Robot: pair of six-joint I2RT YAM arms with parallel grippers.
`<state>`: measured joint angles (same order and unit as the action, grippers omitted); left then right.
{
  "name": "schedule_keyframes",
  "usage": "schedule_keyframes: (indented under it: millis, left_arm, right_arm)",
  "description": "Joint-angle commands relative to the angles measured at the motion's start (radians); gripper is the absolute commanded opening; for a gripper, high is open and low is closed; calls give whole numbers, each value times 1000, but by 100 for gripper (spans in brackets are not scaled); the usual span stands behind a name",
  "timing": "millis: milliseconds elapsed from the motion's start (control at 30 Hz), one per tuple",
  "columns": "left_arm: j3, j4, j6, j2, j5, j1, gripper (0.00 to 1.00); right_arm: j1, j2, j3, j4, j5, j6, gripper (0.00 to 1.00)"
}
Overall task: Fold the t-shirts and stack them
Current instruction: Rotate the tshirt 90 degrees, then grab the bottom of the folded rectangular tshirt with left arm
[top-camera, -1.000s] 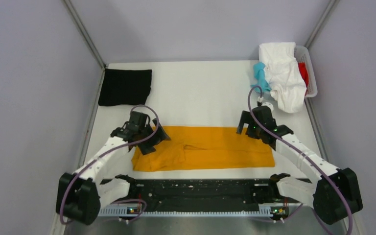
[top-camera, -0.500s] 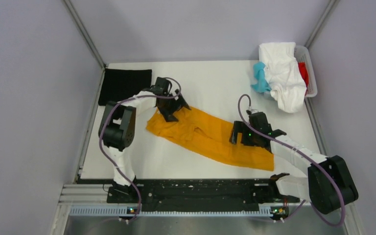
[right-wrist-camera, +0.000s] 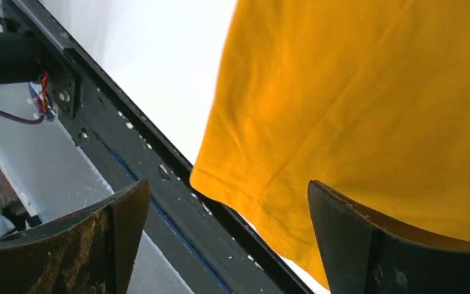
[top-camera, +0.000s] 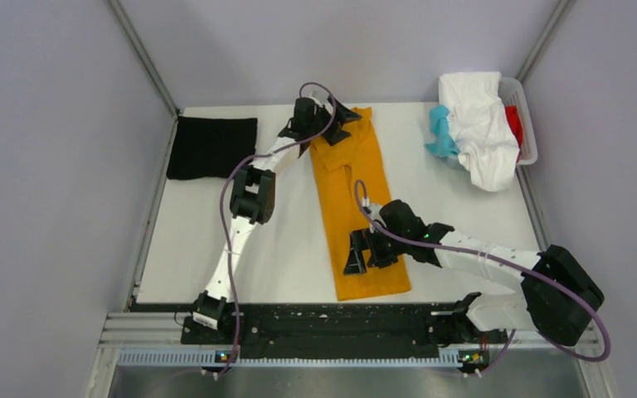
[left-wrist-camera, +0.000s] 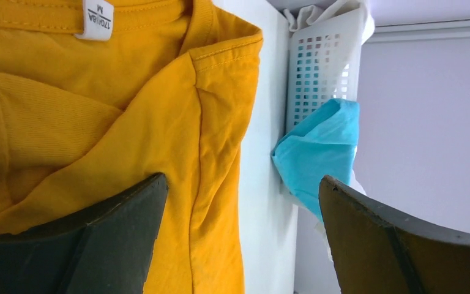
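Note:
The mustard-orange t-shirt lies folded into a long strip running from the far middle of the table to the near edge. My left gripper stands open over its collar end, and the cloth with its size label passes under one finger. My right gripper is open over the hem end, nothing pinched between its fingers. A folded black t-shirt rests at the far left. White, teal and red shirts are heaped at the far right.
A white slotted basket at the far right corner holds the heap; its wall and the teal cloth sit well to the right of my left gripper. The black mounting rail runs along the near edge, just beyond the hem under my right gripper.
The mustard shirt has swung from lying across the table to lying lengthwise. My left arm reached to the far middle, my right arm came leftward near the front edge. Both jaws stayed wide.

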<state>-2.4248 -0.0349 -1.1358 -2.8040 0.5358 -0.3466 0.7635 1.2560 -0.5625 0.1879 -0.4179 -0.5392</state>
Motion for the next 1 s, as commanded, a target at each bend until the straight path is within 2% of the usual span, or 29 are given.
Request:
schedule_keyframes:
  millis: [0, 133, 267, 333, 400, 467, 567, 633, 733, 833, 967]
  left_arm:
    - [-43, -184, -56, -33, -18, -16, 99]
    - [-42, -161, -9, 14, -42, -17, 99]
    - [-19, -141, 15, 94, 58, -19, 99]
    - [43, -83, 47, 190, 103, -21, 99]
    - [180, 44, 98, 329, 151, -25, 99]
    - [405, 200, 244, 521, 130, -47, 98]
    - [778, 315, 447, 861, -144, -138, 99]
    - [998, 355, 488, 1060, -305, -205, 99]
    - [1311, 387, 398, 1321, -433, -289, 98]
    - [1556, 394, 264, 1478, -459, -400, 96]
    - [1699, 397, 139, 1555, -475, -588, 89]
  right_arm:
    - [7, -52, -124, 100, 95, 88, 99]
    - [6, -143, -116, 157, 198, 49, 99]
    - [-2, -190, -111, 314, 383, -46, 99]
    - [-2, -208, -117, 405, 443, -85, 99]
    - [-3, -238, -107, 469, 453, -118, 95]
    - [-3, -282, -82, 517, 463, -164, 93]
    - [-3, -351, -22, 543, 449, -229, 90]
    - [-3, -387, 17, 525, 428, -253, 88]
    - [-3, -401, 52, 488, 391, -258, 84]
    - [-3, -389, 71, 457, 393, -260, 77]
    - [-1, -356, 83, 440, 390, -272, 66]
